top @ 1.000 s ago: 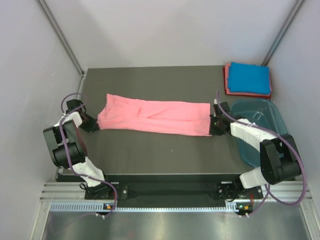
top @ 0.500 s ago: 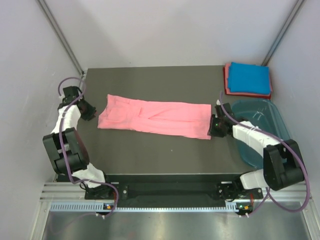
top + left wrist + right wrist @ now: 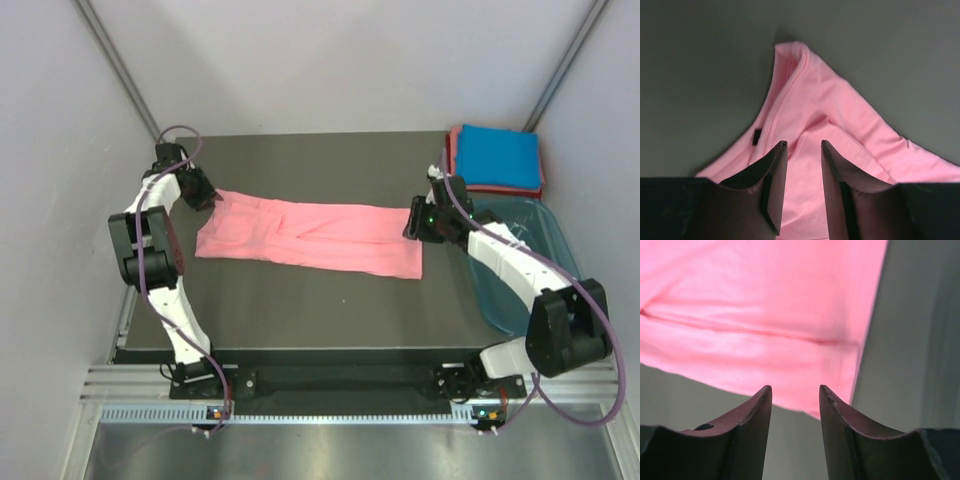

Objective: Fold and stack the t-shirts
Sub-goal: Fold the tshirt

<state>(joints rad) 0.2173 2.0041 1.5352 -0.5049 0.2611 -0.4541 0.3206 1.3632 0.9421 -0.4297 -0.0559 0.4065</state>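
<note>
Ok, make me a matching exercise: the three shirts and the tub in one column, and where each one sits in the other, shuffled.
1. salmon-pink shirt
2. blue shirt
3. reddish-pink shirt
4. teal tub

A. underneath, far right corner
B. right side, nearer than the folded pair
C. stretched out long in the middle
D. on top, far right corner

Pairs: 1-C, 2-D, 3-A, 4-B
</note>
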